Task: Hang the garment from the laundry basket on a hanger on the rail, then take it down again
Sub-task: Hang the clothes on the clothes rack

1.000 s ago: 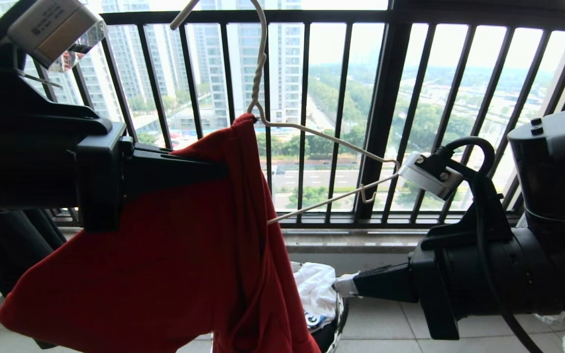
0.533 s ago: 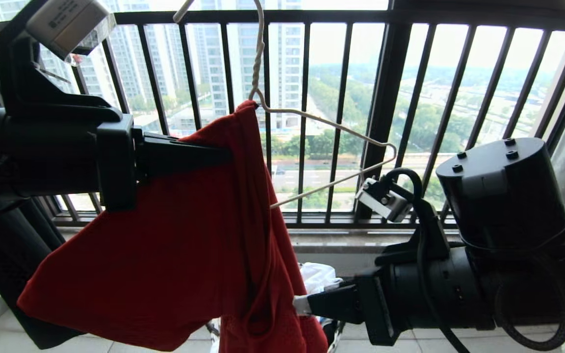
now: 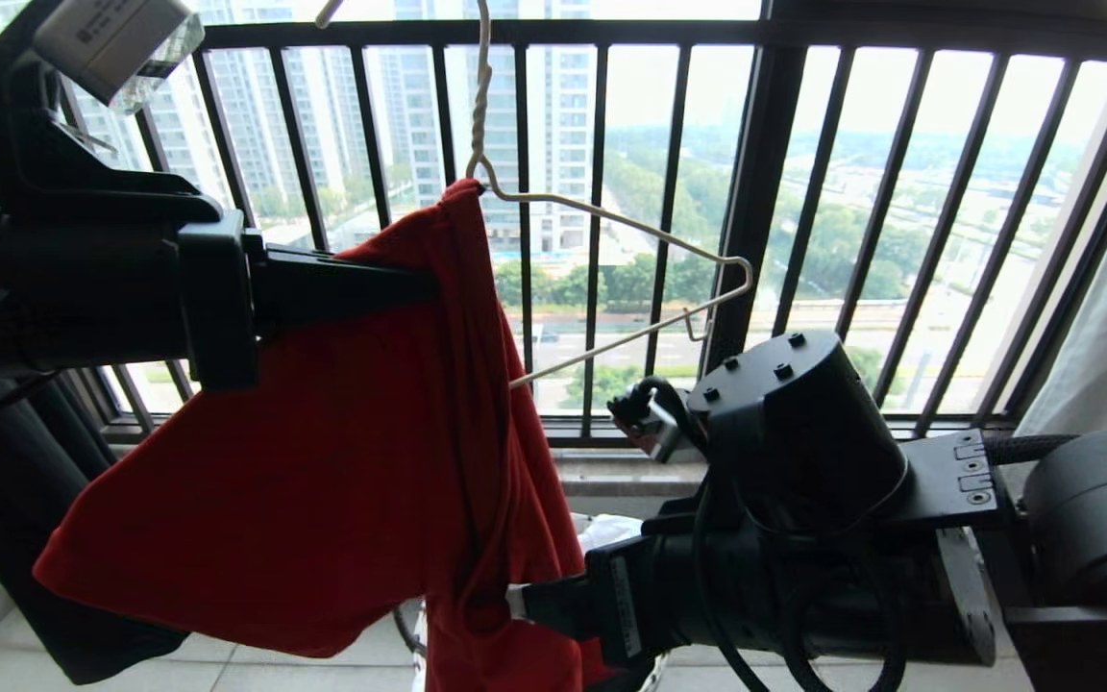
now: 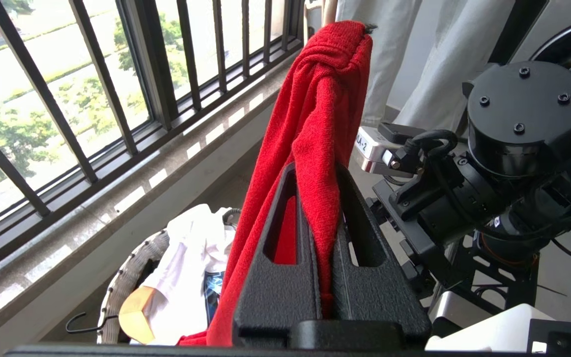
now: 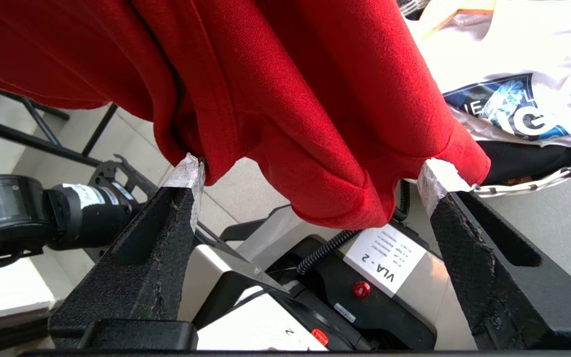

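Head view, read from nine o'clock across: the left gripper (image 3: 419, 298) is clamped on a bunched fold of the soft red garment (image 3: 323, 481), which drapes limp from one shoulder of the thin hanger (image 3: 611, 279) at twelve o'clock, while the hanger's other arm pokes bare toward three. Low at five o'clock the right gripper (image 5: 310, 178) stands wide, its tips touching the sagging hem without pinching it. Light, floppy knit like this probably slides on wire, so hold gathered cloth near the collar.
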You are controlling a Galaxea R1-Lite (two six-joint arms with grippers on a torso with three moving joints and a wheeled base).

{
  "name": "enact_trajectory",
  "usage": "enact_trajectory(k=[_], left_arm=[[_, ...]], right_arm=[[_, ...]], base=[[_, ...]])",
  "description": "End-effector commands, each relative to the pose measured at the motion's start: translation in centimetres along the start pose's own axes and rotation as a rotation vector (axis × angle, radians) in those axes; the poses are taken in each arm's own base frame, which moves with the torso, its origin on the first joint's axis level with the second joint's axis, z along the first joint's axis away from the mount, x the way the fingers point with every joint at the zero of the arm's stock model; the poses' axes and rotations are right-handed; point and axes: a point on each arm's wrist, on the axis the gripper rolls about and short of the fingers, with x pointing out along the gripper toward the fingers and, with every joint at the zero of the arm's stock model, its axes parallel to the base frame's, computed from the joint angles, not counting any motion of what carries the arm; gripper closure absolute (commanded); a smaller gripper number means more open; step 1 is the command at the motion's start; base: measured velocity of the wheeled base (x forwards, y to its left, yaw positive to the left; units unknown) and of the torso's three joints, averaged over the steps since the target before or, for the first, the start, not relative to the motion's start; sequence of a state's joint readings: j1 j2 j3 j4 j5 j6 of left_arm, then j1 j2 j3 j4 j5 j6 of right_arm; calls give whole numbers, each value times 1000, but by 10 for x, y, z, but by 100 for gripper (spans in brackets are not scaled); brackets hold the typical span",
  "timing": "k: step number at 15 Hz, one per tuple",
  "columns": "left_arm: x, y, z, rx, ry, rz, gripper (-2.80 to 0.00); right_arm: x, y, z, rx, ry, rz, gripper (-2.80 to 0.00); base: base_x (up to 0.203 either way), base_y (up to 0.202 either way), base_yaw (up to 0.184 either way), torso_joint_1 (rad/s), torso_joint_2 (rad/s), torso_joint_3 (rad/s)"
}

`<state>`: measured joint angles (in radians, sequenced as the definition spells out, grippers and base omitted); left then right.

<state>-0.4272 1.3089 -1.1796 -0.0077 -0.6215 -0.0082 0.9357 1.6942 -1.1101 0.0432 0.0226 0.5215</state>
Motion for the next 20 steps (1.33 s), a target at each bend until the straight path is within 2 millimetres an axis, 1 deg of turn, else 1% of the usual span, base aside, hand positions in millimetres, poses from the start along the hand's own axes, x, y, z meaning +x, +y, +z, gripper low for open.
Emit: enact_trajectory(k=[1, 3, 5, 7, 9, 12, 13, 18, 20], left_arm=[[-1, 0, 0, -1, -1, -1, 0], [-1, 0, 0, -1, -1, -1, 0], [-2, 0, 0, -1, -1, 4, 0], [-2, 1, 0, -1, -2, 6, 0], [-3, 0, 0, 1, -5, 6, 0], [-3, 0, 1, 2, -6, 6, 0], [-3, 0, 1, 3, -7, 5, 0], [-5, 2, 1, 3, -9, 18, 0], [-5, 2, 1, 3, -9, 18, 0]], right_arm=[[16, 1, -1, -2, 9, -40, -280], [24, 3, 2, -6, -8, -74, -280], [27, 4, 5, -6, -29, -93, -280], [35, 4, 6, -13, -59, -165, -280], [36, 3, 5, -15, -67, -193, -280], [29, -1, 0, -18, -27, -258, -280], [27, -1, 0, -18, -28, -259, 0], [6, 1, 4, -10, -45, -254, 0], [-2, -3, 6, 1, -64, -271, 0]], base=[[0, 0, 0, 0, 0, 0], [0, 0, 0, 0, 0, 0], [0, 0, 0, 0, 0, 0], [0, 0, 0, 0, 0, 0], [0, 0, 0, 0, 0, 0], [0, 0, 0, 0, 0, 0], [0, 0, 0, 0, 0, 0], [0, 0, 0, 0, 0, 0], [0, 0, 0, 0, 0, 0]])
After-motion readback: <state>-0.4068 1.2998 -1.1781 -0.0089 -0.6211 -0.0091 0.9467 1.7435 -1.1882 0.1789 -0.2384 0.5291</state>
